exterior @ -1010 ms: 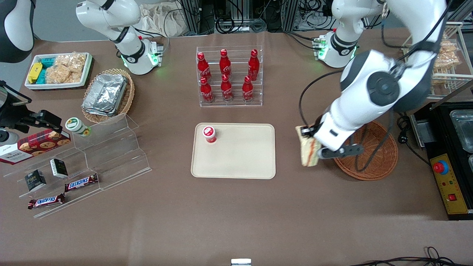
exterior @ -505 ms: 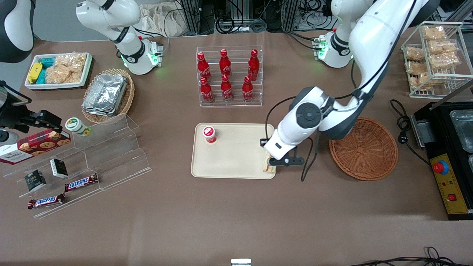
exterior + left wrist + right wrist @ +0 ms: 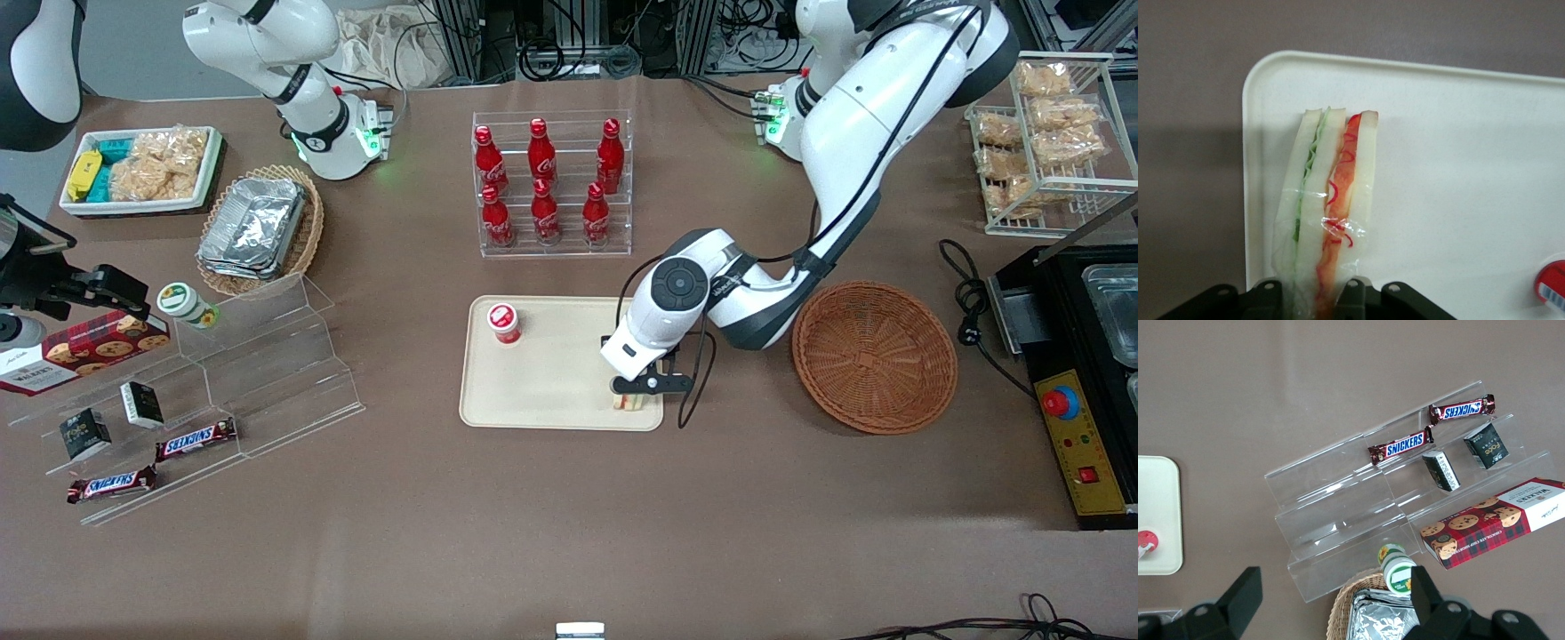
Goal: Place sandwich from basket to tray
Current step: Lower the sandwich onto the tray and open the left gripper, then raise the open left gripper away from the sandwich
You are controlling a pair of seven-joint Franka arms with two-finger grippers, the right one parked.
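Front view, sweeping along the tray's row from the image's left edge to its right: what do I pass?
Cookie box → green-lidded jar → red-capped bottle on the tray → sandwich in the gripper → basket → control box.

High front overview; wrist close-up above tray point(image 3: 1471, 133) corner.

Six red bottles point(image 3: 542, 182) fill a clear rack point(image 3: 553, 244); foil trays point(image 3: 253, 227), perhaps stacked.
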